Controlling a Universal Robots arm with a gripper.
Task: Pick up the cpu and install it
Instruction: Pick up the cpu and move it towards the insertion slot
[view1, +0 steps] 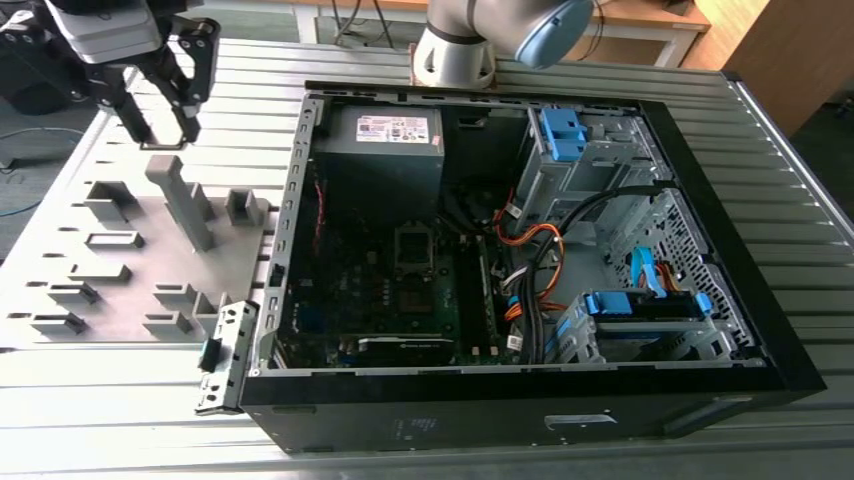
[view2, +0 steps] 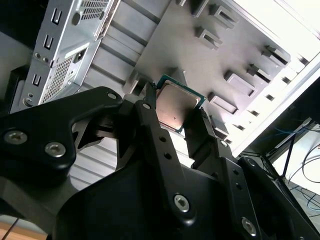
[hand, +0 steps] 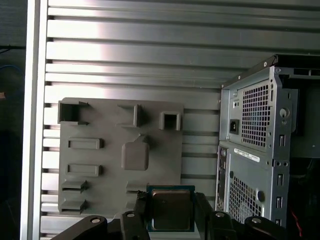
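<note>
The cpu (view2: 176, 104) is a small square chip with a silvery top and a greenish rim, also seen as the cpu (hand: 170, 209) in the first wrist view. My gripper (view2: 175, 112) is shut on it, one black finger on each side edge. In the exterior view the gripper (view1: 162, 128) hangs at the far left, above the back of the grey fixture plate (view1: 134, 255) and outside the open computer case (view1: 534, 230). The motherboard socket (view1: 416, 248) lies inside the case, well off to the exterior view's right of the gripper.
Grey fixture blocks (hand: 135, 155) stand up from the plate under the gripper. The case's rear panel (hand: 255, 145) rises close beside the plate. Cables, blue drive bays (view1: 574, 135) and a power supply (view1: 380, 130) crowd the case. The arm's base (view1: 454, 50) stands behind it.
</note>
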